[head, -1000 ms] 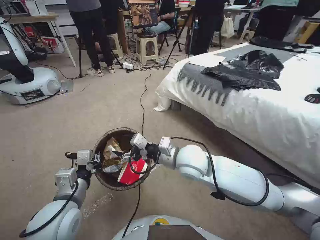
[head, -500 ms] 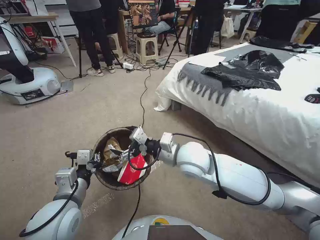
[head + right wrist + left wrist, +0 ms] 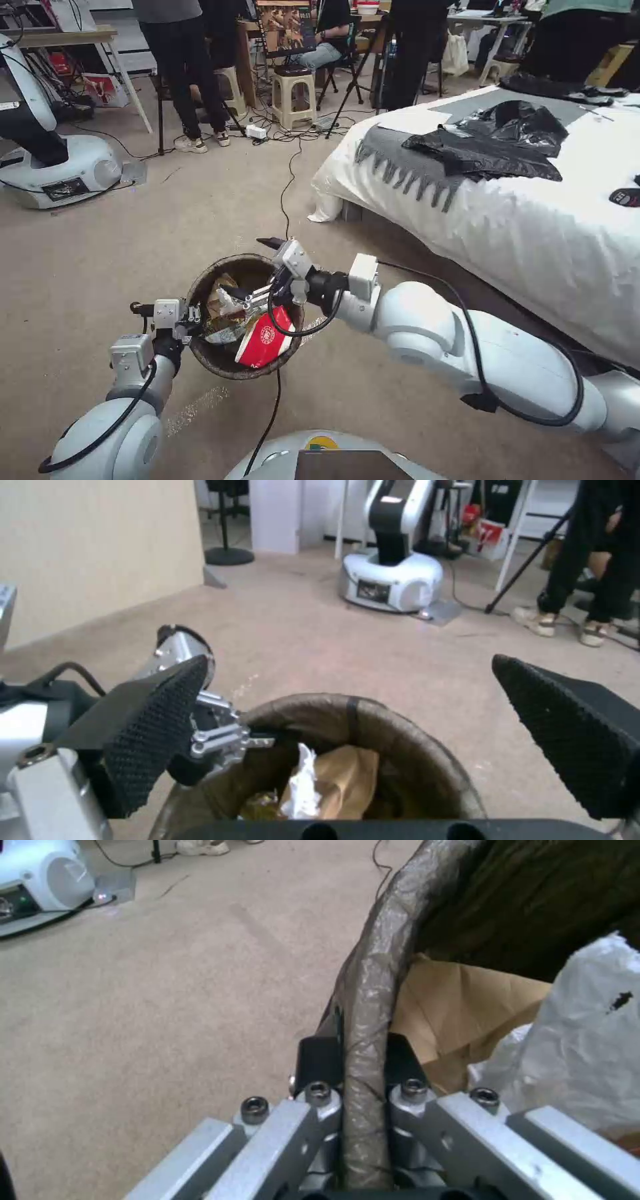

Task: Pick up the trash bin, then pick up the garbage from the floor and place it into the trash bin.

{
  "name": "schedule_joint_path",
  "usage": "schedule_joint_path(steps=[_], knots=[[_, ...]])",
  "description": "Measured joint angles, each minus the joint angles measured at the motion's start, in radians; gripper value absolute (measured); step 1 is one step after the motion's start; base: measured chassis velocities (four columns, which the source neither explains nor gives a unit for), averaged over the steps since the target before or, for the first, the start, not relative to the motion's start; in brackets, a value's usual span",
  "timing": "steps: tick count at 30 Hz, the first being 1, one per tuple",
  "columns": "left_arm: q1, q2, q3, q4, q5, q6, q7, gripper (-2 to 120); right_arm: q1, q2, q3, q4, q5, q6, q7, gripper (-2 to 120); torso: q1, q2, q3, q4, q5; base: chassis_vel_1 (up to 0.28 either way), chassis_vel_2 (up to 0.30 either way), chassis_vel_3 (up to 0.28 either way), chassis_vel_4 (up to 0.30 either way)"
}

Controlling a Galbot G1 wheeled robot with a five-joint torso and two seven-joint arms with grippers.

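In the head view my left gripper (image 3: 190,320) is shut on the near-left rim of the trash bin (image 3: 200,293), a round bin lined with a dark bag, and holds it above the carpet. The left wrist view shows both fingers (image 3: 407,1090) clamping the bagged rim (image 3: 377,990). The garbage lies inside: a red-and-white carton (image 3: 265,340), a brown paper bag (image 3: 223,287), white tissue (image 3: 230,303) and gold wrappers (image 3: 223,328). My right gripper (image 3: 253,270) hovers open over the bin's far-right rim with nothing between its pads (image 3: 153,725); below them is the bin (image 3: 400,735).
A bed with a white sheet (image 3: 533,220) fills the right side, with black plastic bags (image 3: 493,143) on top. A black cable (image 3: 287,193) runs across the carpet under the bin. Another robot's base (image 3: 60,167) stands far left, and stools (image 3: 293,93) and people at the back.
My right gripper has lifted out of the bin and drawn back toward its far-right rim. The bin and my left gripper have stayed put.
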Motion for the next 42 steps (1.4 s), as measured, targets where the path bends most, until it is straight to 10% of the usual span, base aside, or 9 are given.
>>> schedule_joint_path(steps=[20,32,42], knots=[[0.001,-0.001,-0.008,0.001,-0.008,-0.003,-0.003,0,-0.375,-0.114,0.253,0.048,-0.228,0.170,0.154,100,0.000,0.000,0.000,0.0002,0.0001,0.000,0.000,0.000,0.000],[0.005,0.004,-0.016,0.001,-0.014,-0.005,-0.002,0,-0.914,-0.021,0.729,0.091,-0.417,0.245,0.113,100,0.000,0.000,0.000,-0.0004,0.0001,0.000,0.000,0.000,0.000],[0.008,0.009,-0.013,0.000,-0.016,-0.005,0.001,0,-1.169,0.167,0.902,0.099,-0.607,0.348,0.087,100,0.000,0.000,0.000,0.0000,-0.0002,0.000,0.000,0.000,0.000]])
